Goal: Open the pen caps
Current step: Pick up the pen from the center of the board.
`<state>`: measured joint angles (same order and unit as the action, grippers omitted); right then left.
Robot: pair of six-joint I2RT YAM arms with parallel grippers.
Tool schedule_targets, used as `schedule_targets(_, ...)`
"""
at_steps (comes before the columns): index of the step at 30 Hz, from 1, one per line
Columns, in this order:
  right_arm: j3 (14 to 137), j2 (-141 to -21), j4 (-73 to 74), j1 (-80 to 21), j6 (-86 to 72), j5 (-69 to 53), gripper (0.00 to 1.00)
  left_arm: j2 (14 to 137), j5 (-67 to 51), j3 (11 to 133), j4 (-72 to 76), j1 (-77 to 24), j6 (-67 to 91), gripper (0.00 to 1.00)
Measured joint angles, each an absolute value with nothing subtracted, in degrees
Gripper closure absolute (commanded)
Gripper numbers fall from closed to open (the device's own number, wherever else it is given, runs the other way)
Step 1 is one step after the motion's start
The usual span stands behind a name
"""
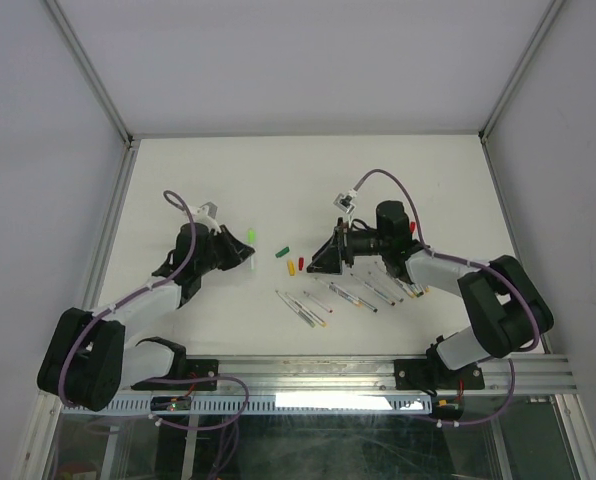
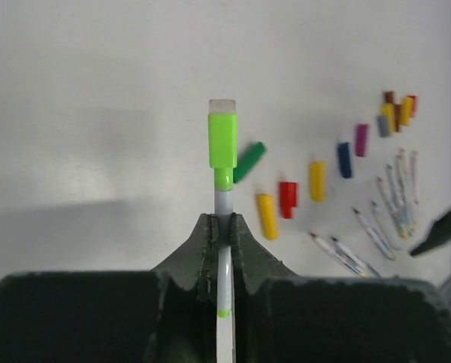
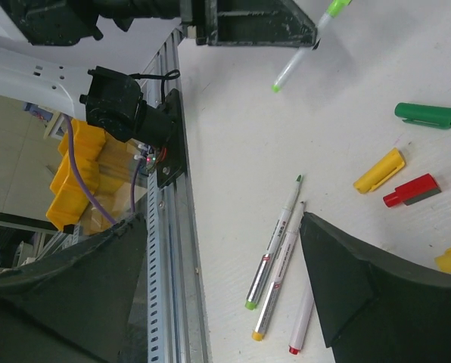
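1. Clamping a pen [image 2: 223,203] by its white barrel, the left pincer [image 2: 224,231] had its jaws pressed together on it and held it off the table [image 1: 278,170].
2. A lime cap [image 2: 222,140] sat on that pen's far end, just past the fingertips, and a lime band marked the barrel's near end.
3. The right pincer [image 3: 224,227] stood with its jaws wide apart and nothing between them, low over the table.
4. Three pens [image 3: 275,249] lay side by side on the table under that gap, uncapped, with green, orange and red rear ends.
5. More pens [image 1: 373,292] lay in a loose row on the table nearer the right arm.
6. Loose caps lay on the table between the two arms: a dark green cap [image 3: 428,115], a yellow cap [image 3: 379,170] and a red cap [image 3: 411,190], near each other but apart.
7. Farther along lay a blue cap [image 2: 345,159] and a purple cap [image 2: 361,139], with a small cluster of caps [image 2: 398,113] beyond them.
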<state>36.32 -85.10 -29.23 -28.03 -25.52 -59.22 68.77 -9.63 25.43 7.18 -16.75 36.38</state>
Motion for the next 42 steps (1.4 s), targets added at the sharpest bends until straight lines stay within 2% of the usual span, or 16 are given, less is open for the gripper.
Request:
schedule_targets(10,34.57,-87.20,-36.58,-28.71,-32.77,-56.93,0.13,69.17,-10.85,20.67,33.56,-34.02,49.60,1.00)
schedule_targets(16,34.54,-87.20,-37.01,-28.86,-34.81,-54.63,0.21,75.31,-5.91,20.69,44.18,-40.97,53.06,1.00)
schedule_targets(20,34.57,-87.20,-35.92,-29.32,-34.85,-53.67,0.37,77.84,-2.59,20.69,48.36,-43.86,54.22,1.00)
schedule_targets(25,35.77,-87.20,-31.27,-30.50,-33.74,-52.95,0.49,79.57,1.39,20.69,52.51,-45.84,55.40,1.00)
schedule_targets(31,36.64,-87.20,-29.34,-30.87,-33.23,-53.32,0.96,80.01,4.60,20.69,54.30,-46.92,56.18,1.00)
schedule_targets(32,36.75,-87.20,-29.23,-30.89,-33.21,-53.43,1.00,80.23,4.91,20.69,54.41,-46.94,56.25,1.00)
schedule_targets(35,37.10,-87.18,-28.38,-30.79,-33.56,-53.39,1.00,80.49,5.58,20.67,55.44,-47.27,56.21,1.00)
schedule_targets(42,38.63,-87.18,-25.89,-30.79,-33.36,-53.71,1.00,79.44,6.02,19.27,56.86,-47.33,55.57,0.58)
